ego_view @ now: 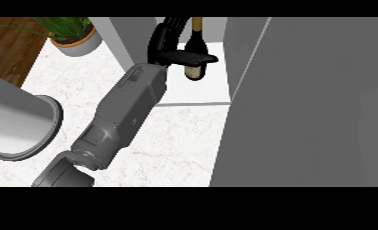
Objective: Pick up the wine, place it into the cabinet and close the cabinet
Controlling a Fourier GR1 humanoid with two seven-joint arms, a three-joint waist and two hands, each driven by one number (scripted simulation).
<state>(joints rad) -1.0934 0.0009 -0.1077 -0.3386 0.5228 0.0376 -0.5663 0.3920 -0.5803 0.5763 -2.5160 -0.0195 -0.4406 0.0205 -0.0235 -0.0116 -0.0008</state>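
Black robot hand (171, 44) half-hiding wine (194, 69)

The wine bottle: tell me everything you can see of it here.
The wine bottle is dark, with a golden neck at the top and a pale, cream-coloured lower end. It stands roughly upright inside the open cabinet, on its white floor. The black robot hand is open beside it, its thumb across the middle, hiding much of the body.

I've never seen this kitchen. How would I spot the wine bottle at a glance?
Start at the big grey cabinet door filling the right side, then look just left of its top edge into the white opening. There a black hand on a grey forearm is open beside the wine bottle, its thumb across the front. It is the only dark, slim thing with a pale end, unlike the leafy potted plant far left.
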